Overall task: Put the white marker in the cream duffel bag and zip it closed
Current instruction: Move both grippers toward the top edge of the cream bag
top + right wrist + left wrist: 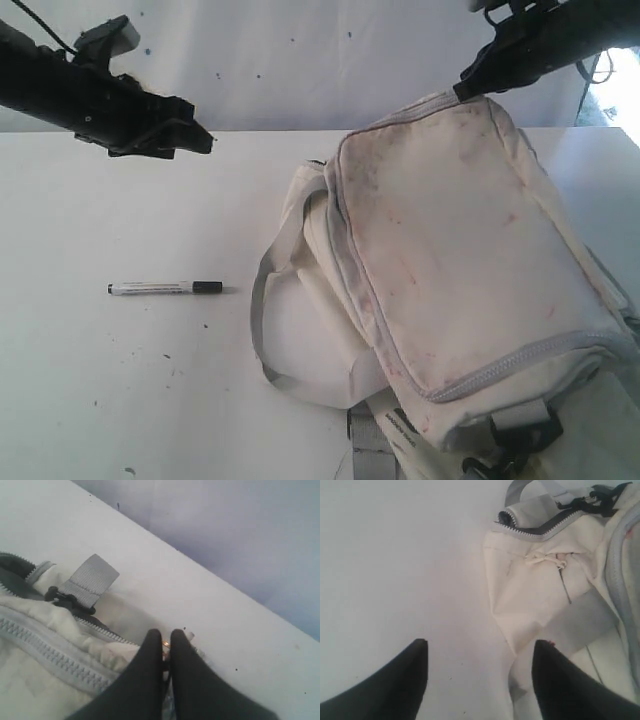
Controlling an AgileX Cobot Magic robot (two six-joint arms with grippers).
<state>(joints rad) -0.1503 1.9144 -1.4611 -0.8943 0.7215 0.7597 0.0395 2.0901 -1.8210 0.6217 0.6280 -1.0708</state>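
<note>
Holding both arms at the far side of the table [100,400], with the pen not yet picked up.
On the left, I had the left gripper [195,135] in the air with its fingers [410,675] spread wide and nothing between them, I think so that it was ready to go across to the bag. The white marker [165,288] lay flat on the table below it, its black cap toward the cream duffel bag [450,250], well apart from both grippers. The bag lay on the right half with its stained panel up. At its far corner the right gripper [162,632] had its fingers pressed together on something small and shiny beside the grey zipper [50,655], maybe the pull, but I could not tell. In my judgement this grip was for working the zipper.
</note>
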